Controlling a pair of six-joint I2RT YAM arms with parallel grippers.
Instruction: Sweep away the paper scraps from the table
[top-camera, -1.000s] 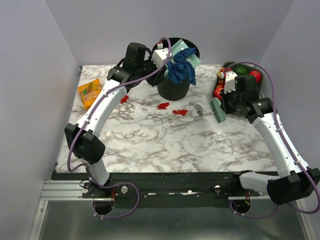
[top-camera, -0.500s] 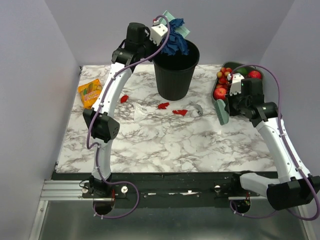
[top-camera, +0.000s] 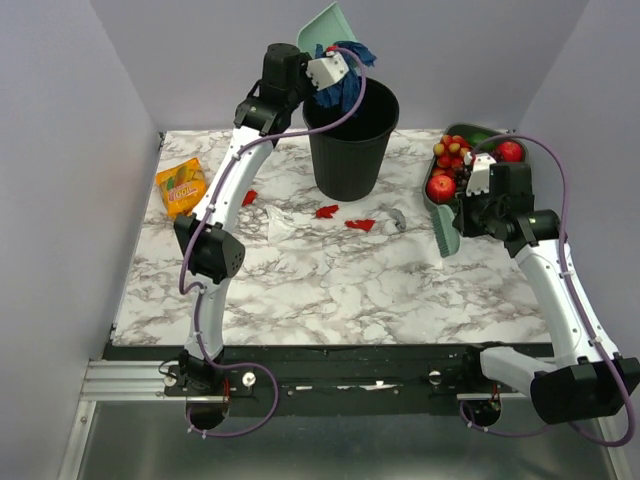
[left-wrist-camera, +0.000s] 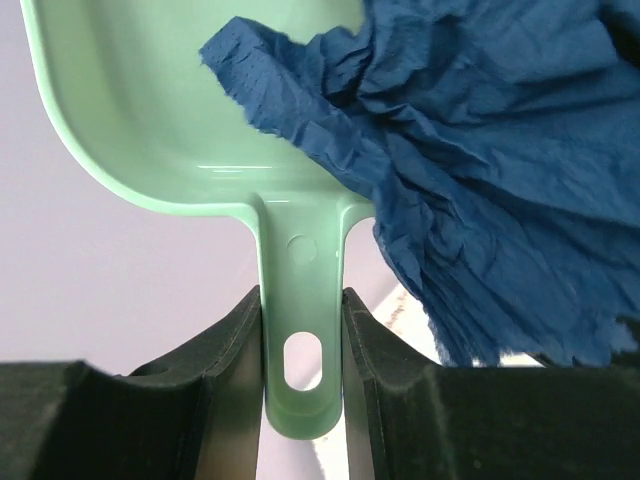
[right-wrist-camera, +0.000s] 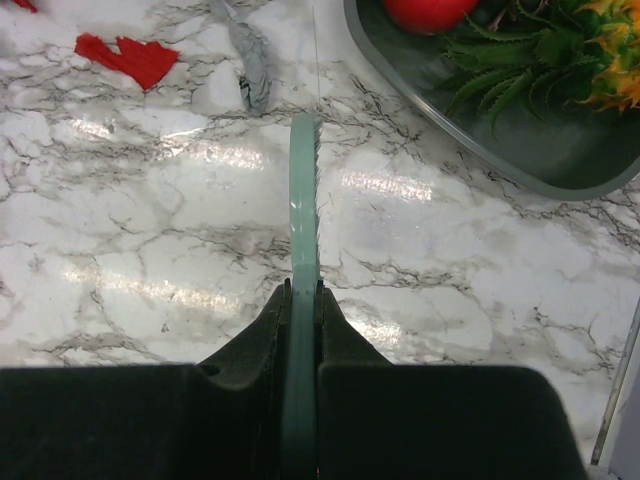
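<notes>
Three red paper scraps lie on the white marble table (top-camera: 330, 290): one at the left (top-camera: 249, 197), two in front of the bin (top-camera: 326, 211) (top-camera: 360, 224). One also shows in the right wrist view (right-wrist-camera: 125, 55). My left gripper (top-camera: 320, 58) (left-wrist-camera: 302, 310) is shut on the handle of the teal dustpan (top-camera: 322, 25) (left-wrist-camera: 190, 110), held high over the black bin (top-camera: 350, 150). A dark blue cloth (top-camera: 340, 88) (left-wrist-camera: 480, 180) hangs from the pan into the bin. My right gripper (top-camera: 462, 208) (right-wrist-camera: 302, 295) is shut on a teal brush (top-camera: 447, 232) (right-wrist-camera: 303, 190) just right of the scraps.
A grey-green tray (right-wrist-camera: 540, 150) of fruit stands at the back right, close to the right gripper. An orange snack packet (top-camera: 180, 185) lies at the back left. A small grey bit (top-camera: 397, 218) (right-wrist-camera: 252, 70) and a pale clear wrapper (top-camera: 285, 222) lie among the scraps.
My left arm has moved the dustpan and blue cloth back and slightly up over the bin, tipping the pan. My right gripper has shifted slightly right with the brush.
</notes>
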